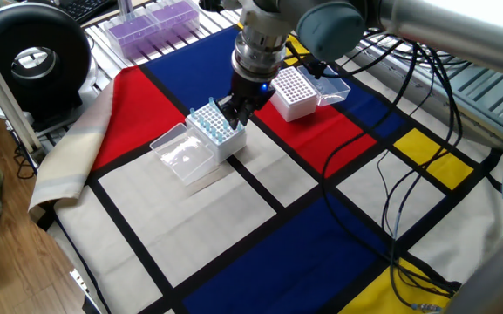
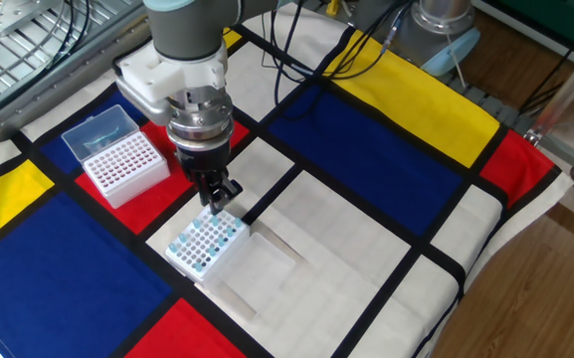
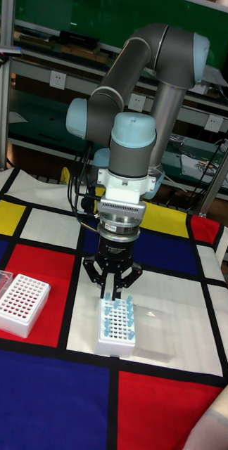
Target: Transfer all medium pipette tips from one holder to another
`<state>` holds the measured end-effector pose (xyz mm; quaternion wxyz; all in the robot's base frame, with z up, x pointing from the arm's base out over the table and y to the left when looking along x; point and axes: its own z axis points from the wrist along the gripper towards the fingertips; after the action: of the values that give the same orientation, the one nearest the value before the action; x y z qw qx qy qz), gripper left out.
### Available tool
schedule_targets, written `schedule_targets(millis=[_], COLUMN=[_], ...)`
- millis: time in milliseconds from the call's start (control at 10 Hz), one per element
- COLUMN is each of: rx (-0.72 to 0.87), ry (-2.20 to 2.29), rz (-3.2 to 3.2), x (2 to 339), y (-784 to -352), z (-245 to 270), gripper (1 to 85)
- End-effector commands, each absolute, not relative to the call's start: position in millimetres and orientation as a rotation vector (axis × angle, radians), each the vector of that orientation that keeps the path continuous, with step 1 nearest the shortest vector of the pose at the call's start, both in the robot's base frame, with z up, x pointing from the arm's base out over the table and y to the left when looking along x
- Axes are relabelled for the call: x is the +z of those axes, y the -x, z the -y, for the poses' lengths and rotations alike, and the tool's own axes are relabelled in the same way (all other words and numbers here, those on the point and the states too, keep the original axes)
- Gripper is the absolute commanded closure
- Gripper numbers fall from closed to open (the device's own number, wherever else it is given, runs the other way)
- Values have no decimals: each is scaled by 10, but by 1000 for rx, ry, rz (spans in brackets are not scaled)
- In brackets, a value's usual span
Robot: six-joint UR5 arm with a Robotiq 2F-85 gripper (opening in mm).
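You are looking at the gripper (image 3: 115, 290) hanging just above the far end of the tip-filled rack (image 1: 217, 133), with its jaws partly open, holding none of the medium pipette tips (image 3: 108, 290). The tips are standing in that rack; there are roughly ten of them. The rack's clear lid (image 1: 182, 154) is lying open against it, on the side away from the arm.

You are seeing two white racks on the checkered cloth (image 2: 386, 149) that is covering the worktop: the filled one and, near it on the red patch, an empty-looking rack (image 2: 121, 169) with its own clear lid (image 2: 97, 130) hinged back.

Behind the filled rack, black cables (image 1: 408, 174) are trailing across the cloth. The white and blue squares around it are giving you open room.
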<state>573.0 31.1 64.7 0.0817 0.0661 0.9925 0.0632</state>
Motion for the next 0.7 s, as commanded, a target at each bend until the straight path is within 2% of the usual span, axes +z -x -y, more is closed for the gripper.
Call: schedule_targets(millis=[0,600], rx=[205,217], ry=[-211,-212], rz=[-2963,-2957], x=[673,659], y=[-5679,-5670], z=[-308,-324], gripper=[580,590])
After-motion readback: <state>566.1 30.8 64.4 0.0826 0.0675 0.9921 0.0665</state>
